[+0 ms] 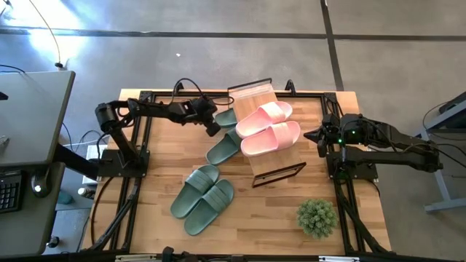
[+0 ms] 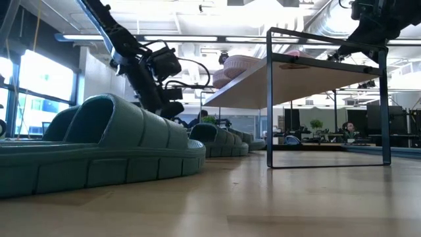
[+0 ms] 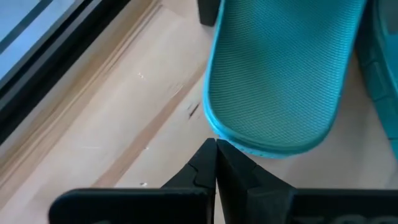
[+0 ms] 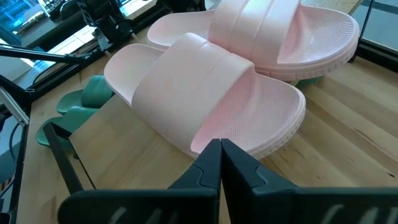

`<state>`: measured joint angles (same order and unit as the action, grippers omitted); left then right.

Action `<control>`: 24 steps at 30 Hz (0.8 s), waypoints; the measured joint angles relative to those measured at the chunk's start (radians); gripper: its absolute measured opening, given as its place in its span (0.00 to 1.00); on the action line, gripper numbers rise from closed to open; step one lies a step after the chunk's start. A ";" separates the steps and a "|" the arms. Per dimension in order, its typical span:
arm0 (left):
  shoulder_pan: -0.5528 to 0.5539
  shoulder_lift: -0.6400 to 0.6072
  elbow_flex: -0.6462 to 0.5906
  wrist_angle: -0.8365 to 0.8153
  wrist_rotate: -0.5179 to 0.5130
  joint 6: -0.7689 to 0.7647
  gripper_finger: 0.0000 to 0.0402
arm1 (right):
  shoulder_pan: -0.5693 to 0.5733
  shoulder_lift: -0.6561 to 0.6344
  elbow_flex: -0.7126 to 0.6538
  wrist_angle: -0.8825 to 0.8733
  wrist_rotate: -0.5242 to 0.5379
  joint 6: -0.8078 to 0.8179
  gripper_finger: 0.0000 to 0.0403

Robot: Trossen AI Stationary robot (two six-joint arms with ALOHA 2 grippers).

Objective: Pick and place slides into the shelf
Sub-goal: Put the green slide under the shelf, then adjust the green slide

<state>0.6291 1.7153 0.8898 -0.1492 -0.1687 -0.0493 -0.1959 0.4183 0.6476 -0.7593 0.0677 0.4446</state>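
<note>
Pink slides [image 1: 268,126] rest on the shelf [image 1: 256,93], directly ahead of the right hand [image 1: 314,135]. Green slides [image 1: 202,199] remain on the table [image 1: 153,182], one directly ahead of the left hand [image 1: 213,129]. Both hands are pressed together, empty.

Two slides [image 1: 266,127] atop the shelf [image 1: 266,149], four on table [image 1: 160,167] beside.

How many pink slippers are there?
2. Both pink slides lie side by side on the shelf top: one toward the far edge, one just nearer.
</note>
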 joint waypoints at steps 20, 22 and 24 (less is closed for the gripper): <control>-0.128 -0.339 0.000 -0.030 0.178 0.554 0.00 | 0.000 0.000 0.000 0.000 0.003 -0.008 0.00; -0.181 -0.380 0.000 -0.012 0.208 0.664 0.00 | 0.000 0.000 0.000 0.000 0.005 -0.008 0.00; -0.237 -0.411 0.000 -0.019 0.233 0.786 0.00 | 0.000 0.000 0.000 0.000 0.006 -0.007 0.00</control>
<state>0.3918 1.3041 0.8902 -0.1682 0.0642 0.7371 -0.1959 0.4185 0.6476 -0.7595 0.0738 0.4371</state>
